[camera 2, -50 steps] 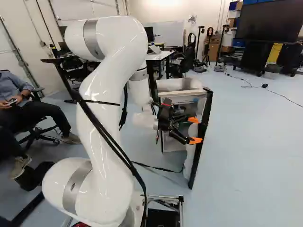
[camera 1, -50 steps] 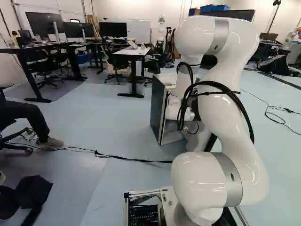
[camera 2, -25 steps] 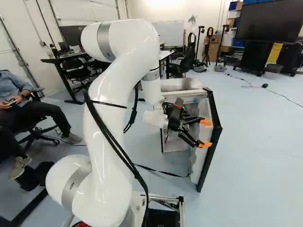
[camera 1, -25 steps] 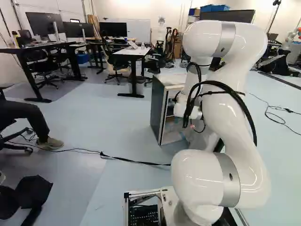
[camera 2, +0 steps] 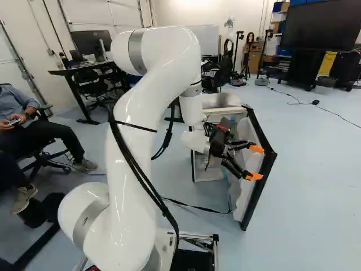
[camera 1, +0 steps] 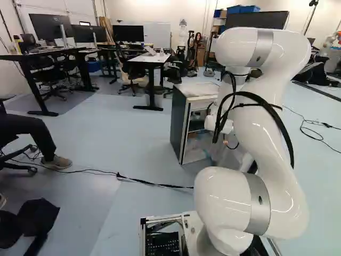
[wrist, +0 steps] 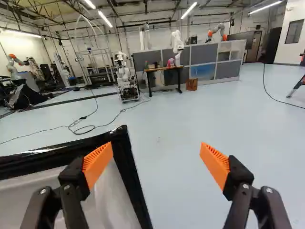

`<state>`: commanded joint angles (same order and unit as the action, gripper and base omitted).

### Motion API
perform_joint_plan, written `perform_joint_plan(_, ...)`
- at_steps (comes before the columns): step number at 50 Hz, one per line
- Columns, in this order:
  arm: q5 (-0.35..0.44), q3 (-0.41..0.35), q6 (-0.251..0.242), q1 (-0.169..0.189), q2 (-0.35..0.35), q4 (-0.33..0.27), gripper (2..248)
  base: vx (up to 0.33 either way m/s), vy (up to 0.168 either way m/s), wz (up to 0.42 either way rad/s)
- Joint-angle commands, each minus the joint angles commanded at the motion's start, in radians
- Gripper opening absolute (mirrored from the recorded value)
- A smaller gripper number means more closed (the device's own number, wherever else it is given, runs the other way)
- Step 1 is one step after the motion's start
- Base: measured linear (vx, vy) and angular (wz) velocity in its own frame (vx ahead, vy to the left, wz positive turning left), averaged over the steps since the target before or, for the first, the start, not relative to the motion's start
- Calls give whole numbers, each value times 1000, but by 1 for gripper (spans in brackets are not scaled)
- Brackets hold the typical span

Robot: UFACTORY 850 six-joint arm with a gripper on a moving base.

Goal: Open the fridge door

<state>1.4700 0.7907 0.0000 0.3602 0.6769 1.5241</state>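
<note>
Fridge door: the door (camera 2: 246,192) has swung further out from the cabinet, its free edge now farther to the right in the right base view.
Arm: the white arm (camera 2: 135,147) has shifted the same way against its lowest joint; the base has not moved.
Hand: the hand (wrist: 156,151) is spread wide, with nothing gripped between its orange pads (wrist: 97,164); one finger overlaps the door's black frame (wrist: 125,148) in the wrist view, and whether it touches cannot be told.
Fridge: the cabinet (camera 1: 179,125) stands on the floor (camera 1: 122,138) ahead of the base, its front uncovered.
Meaning: the door looks well open, probably pushed from its inner side rather than pulled.
Next: a little more outward sweep, if wanted, then draw clear; losing the edge could leave the door short.
</note>
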Motion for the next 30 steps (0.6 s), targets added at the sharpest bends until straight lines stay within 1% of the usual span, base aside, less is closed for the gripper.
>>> perform_joint_plan(15,0,-100,0,-52,-44,-7,247,0,0,0)
perform_joint_plan(30,16,-178,0,-126,-79,-70,247,0,0,0)
